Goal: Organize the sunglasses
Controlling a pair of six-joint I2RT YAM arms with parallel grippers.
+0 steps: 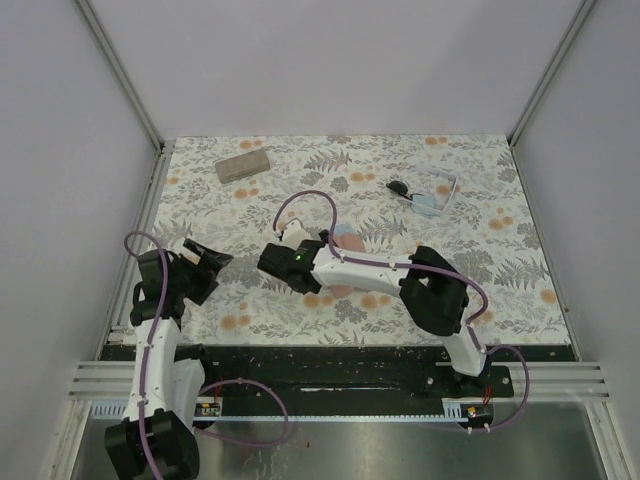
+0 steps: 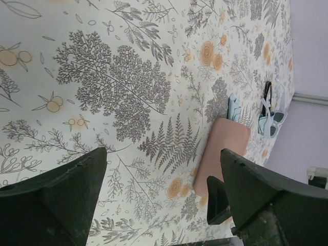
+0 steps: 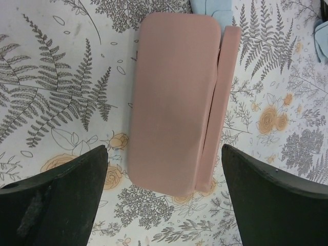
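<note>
Right claw (image 3: 163, 151) — jaws spread wide, gripping nothing; pink case (image 3: 174, 92) lies below the gap. Left claw (image 2: 163, 151) — equally wide, empty. Black sunglasses (image 1: 400, 187) and white sunglasses (image 1: 446, 184): well beyond the right claw, beside a blue cloth (image 1: 430, 206).

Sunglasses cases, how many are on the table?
2. The tan case lies far-left on the table; the pink case lies mid-table beneath the right pincer. The arms could hide more.
</note>
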